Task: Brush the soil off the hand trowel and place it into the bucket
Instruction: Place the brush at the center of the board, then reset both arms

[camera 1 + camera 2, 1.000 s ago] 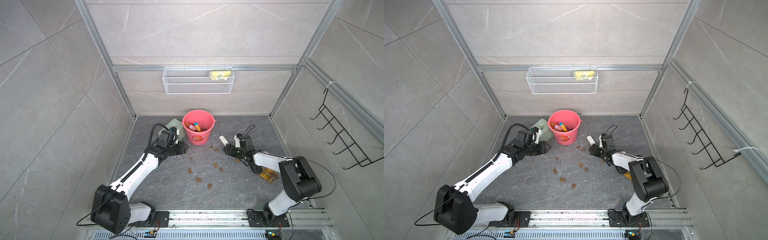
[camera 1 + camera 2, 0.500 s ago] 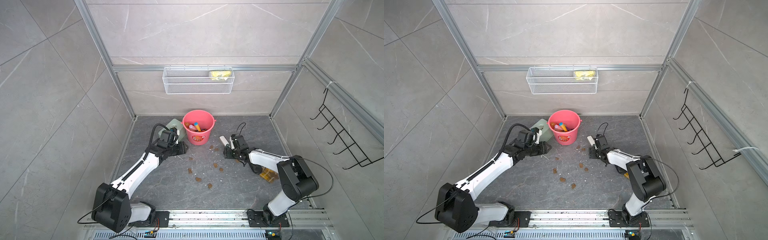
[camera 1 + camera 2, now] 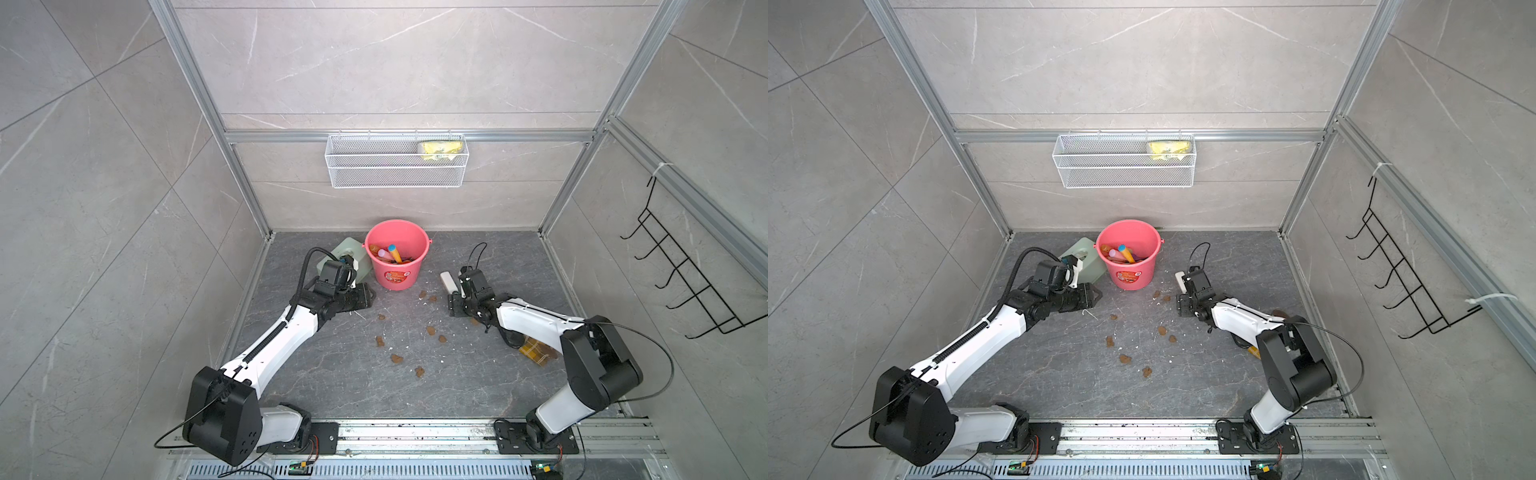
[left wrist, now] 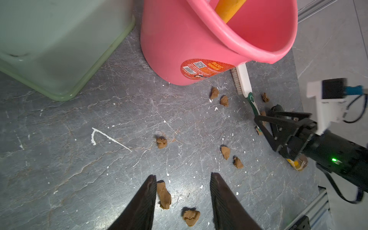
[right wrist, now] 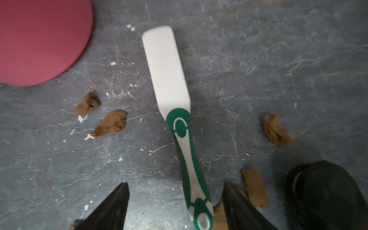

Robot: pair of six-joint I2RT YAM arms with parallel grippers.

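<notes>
The coral-pink bucket [image 3: 397, 274] [image 3: 1129, 276] [image 4: 179, 49] stands at the back of the floor with orange-handled toys inside; I cannot tell whether one of them is the hand trowel. Brown soil lumps [image 3: 397, 358] [image 4: 161, 142] [image 5: 111, 124] lie scattered on the floor. A white and green brush [image 5: 169, 79] [image 3: 448, 281] lies flat beside the bucket. My right gripper [image 5: 176, 185] [image 3: 453, 303] is open, and the handle's end lies loose between its fingers. Left of the bucket my left gripper [image 4: 182, 175] [image 3: 368, 297] hangs open over two lumps.
A sage-green tissue box [image 3: 347, 249] [image 4: 49, 39] sits close behind my left wrist, next to the bucket. A yellow-brown object [image 3: 536, 351] lies partly under my right forearm. A wire basket [image 3: 395, 166] hangs on the back wall and a black hook rack [image 3: 685, 286] on the right wall.
My right gripper has shifted a little to the left and nearer the front, and its jaws have spread slightly wider. The left arm has not moved.
</notes>
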